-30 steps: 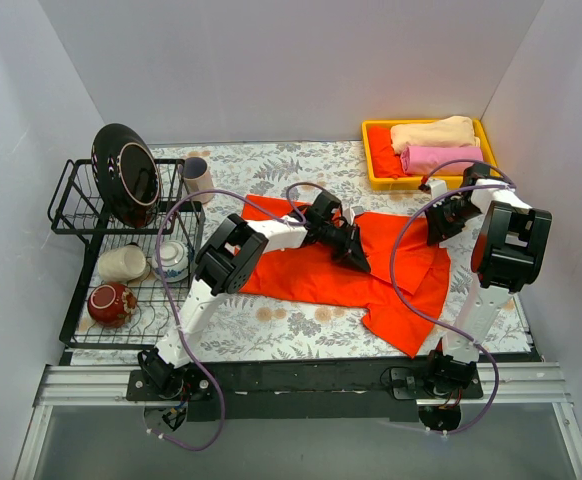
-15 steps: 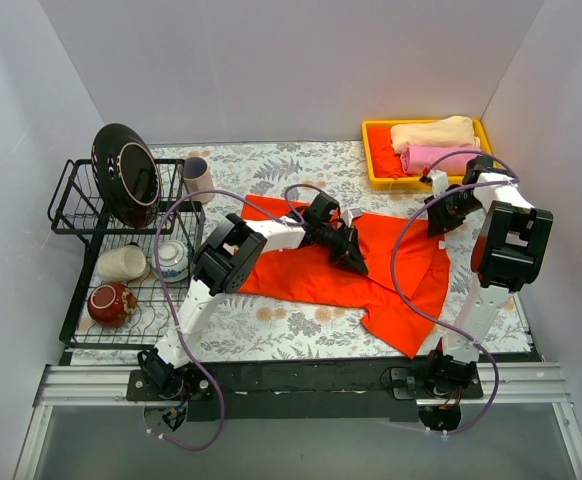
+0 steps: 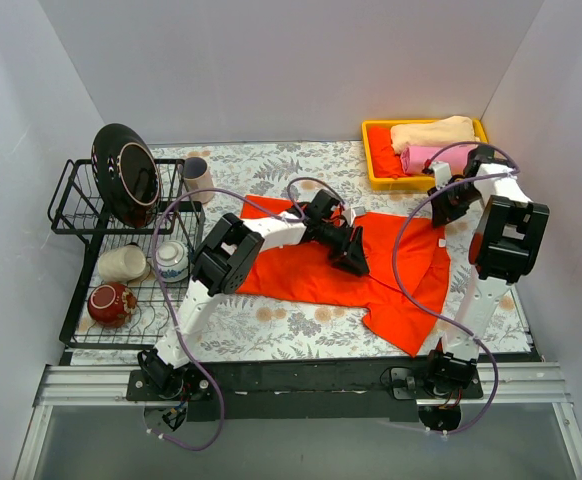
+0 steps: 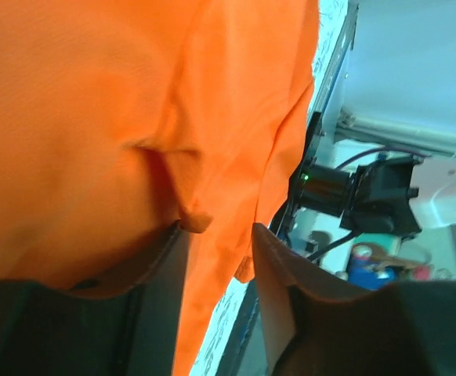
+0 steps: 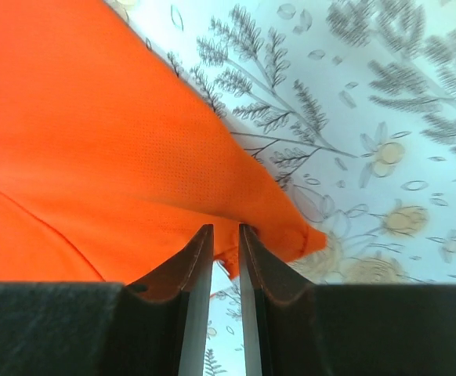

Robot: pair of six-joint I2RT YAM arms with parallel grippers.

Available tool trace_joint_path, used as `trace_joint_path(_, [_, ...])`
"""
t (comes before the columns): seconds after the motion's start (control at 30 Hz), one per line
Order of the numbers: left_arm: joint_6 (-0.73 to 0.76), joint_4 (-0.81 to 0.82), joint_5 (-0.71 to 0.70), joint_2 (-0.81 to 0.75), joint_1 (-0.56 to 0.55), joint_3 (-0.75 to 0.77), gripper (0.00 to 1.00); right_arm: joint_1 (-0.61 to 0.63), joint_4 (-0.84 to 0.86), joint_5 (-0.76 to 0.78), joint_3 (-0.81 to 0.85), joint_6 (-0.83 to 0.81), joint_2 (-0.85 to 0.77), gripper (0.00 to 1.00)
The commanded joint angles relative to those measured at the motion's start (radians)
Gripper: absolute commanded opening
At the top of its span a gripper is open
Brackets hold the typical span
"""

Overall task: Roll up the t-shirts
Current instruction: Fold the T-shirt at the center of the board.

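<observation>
One pink shirt (image 3: 436,158), one cream shirt (image 3: 433,133) sit in yellow tray (image 3: 367,140), upper right. Orange shirt (image 3: 306,275) lies flat mid-frame: soft, light, floppy. I'd grab hem. Left claw (image 4: 216,231) partly open, cloth loose between. Right claw (image 5: 224,231) nearly closed at shirt corner; I can't tell if gripping.

From above I see the orange-red t-shirt (image 3: 306,275) spread loosely over the floral table (image 3: 271,165), rumpled at its near right corner. My left gripper (image 3: 351,260) sits low on the shirt's middle. My right gripper (image 3: 441,208) is at the shirt's far right corner, its fingers slightly apart. Behind it, the yellow tray (image 3: 375,160) holds a pink shirt (image 3: 431,158) and a cream shirt (image 3: 431,133), both rolled.
</observation>
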Motion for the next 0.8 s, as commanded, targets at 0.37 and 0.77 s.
trace_joint_path(0.37, [0.624,-0.396,-0.336,-0.284,0.3,0.143,0.24,0.0,-0.056,0.029,0.073,-0.001,-0.067,0.27])
trace_joint_path(0.77, [0.795,-0.397,-0.588,-0.128,0.415,0.179,0.06,0.019,0.008,0.13,0.079,-0.005,0.04,0.27])
